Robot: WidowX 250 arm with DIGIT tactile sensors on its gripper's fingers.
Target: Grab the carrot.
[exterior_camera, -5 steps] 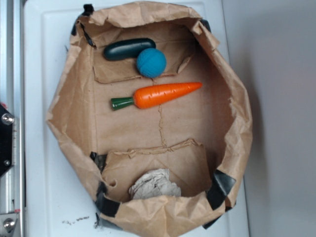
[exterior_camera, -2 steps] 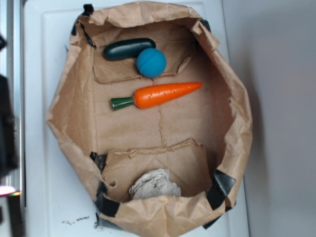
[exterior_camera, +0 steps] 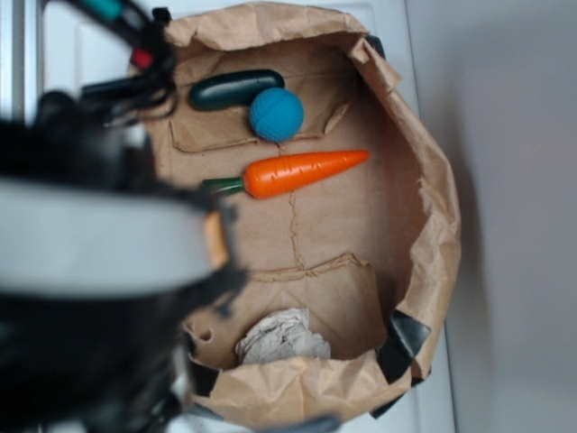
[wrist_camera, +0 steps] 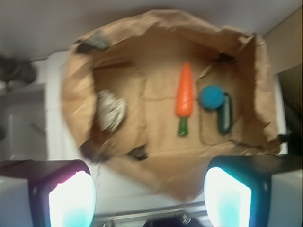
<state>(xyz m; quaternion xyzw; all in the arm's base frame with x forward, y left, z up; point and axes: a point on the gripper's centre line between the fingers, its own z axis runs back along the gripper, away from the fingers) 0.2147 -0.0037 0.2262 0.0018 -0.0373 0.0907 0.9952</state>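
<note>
The orange carrot [exterior_camera: 302,173] lies on its side inside the open brown paper bag [exterior_camera: 436,225], point to the right, its green stem partly behind my blurred arm [exterior_camera: 90,244]. That arm fills the left of the exterior view, high above the bag. In the wrist view the carrot [wrist_camera: 184,92] lies far ahead of my gripper [wrist_camera: 149,198], well beyond it. The two glowing fingertips [wrist_camera: 71,201] stand wide apart with nothing between them, over the bag's near rim [wrist_camera: 156,175].
A blue ball [exterior_camera: 276,115] and a dark green cucumber-shaped toy [exterior_camera: 234,89] touch each other just beyond the carrot. Crumpled paper [exterior_camera: 281,338] lies at the bag's other end. The bag's crinkled walls stand up all round, on a white surface [exterior_camera: 397,36].
My arm has swept in from the left edge and now covers the bag's left side and part of the carrot's stem. The toys have not moved.
</note>
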